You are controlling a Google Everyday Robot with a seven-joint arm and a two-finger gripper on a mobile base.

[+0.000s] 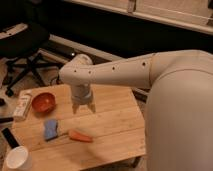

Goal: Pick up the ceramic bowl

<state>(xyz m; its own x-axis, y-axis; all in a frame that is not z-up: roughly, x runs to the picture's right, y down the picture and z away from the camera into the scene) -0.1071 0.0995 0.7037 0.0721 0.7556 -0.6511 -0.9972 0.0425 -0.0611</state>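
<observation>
Wood in pale, honey-toned strips forms the top of a small table [116, 124], which fills the lower left of the camera view under warm, dim light. The ceramic bowl [43, 102] sits upright near the table's far left corner, glossy red-orange, with nothing in it that can be made out. Just beside it on the left a white carton [22, 105] lies at the table's edge. Nearer the camera a blue sponge [50, 128] lies flat, and an orange carrot [80, 136] lies just to the right of it. A white cup [18, 158] stands at the near left corner, well apart from the bowl. The gripper [83, 109] hangs above the middle of the tabletop, pointing straight down, to the right of the bowl and not touching it; its two fingers [75, 108] are spread apart with nothing between them. The robot's thick white arm [115, 70] reaches in from the right, and its bulky body covers the right side of the view. Behind the table a black office chair [24, 46] stands on a light floor, with a dark wall beyond.
</observation>
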